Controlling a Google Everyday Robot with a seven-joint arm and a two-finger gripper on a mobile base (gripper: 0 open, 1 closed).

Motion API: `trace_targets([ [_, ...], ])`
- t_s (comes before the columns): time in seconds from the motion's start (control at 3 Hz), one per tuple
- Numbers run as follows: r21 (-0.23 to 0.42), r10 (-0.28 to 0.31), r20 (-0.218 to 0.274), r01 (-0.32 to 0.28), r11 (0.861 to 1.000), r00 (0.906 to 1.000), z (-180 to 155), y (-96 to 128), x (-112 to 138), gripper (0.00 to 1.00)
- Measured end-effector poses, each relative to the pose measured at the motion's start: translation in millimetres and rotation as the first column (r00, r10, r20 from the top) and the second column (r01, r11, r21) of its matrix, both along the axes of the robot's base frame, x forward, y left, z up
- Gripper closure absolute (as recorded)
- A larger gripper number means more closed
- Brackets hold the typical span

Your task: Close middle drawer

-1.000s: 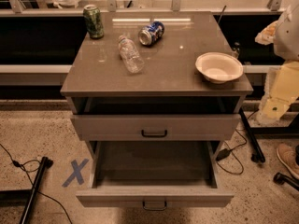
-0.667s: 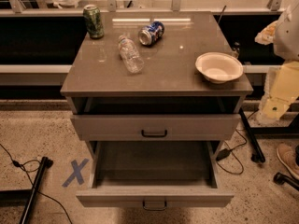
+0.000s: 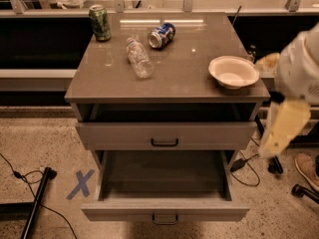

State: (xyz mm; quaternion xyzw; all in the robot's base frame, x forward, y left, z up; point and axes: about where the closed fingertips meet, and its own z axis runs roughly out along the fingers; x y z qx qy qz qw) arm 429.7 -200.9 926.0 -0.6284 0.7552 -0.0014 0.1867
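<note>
One change you see: the gripper [image 3: 283,128] has swung inward, grip state indeterminate; the middle drawer [image 3: 164,210], lower left of it, stays open.

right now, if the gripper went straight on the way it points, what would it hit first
Probably the floor right of the open middle drawer: the gripper hangs beside the cabinet, pointing down and slightly left. Depth is unclear.

cabinet top [image 3: 174,81] | green can [image 3: 100,23], blue can [image 3: 161,35], bottle [image 3: 139,58], bowl [image 3: 233,71] | jaws beside cabinet
</note>
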Motion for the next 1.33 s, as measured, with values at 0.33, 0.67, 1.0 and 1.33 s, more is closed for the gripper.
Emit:
trace_targets([
  [0.33,0.127,0.056,0.023,-0.058,0.99,0.9982,-59,5,-16,0.0],
  [0.67,0.132,0.075,0.108,-0.09,0.987,0.9913,-57,4,-6,0.0],
  [1.0,0.167,0.069,0.036,-0.075,0.983,0.9969,-102,16,-1,0.0],
  [1.33,0.165,0.112,-0.028,-0.106,0.98,0.9933,-188,30,-12,0.0],
])
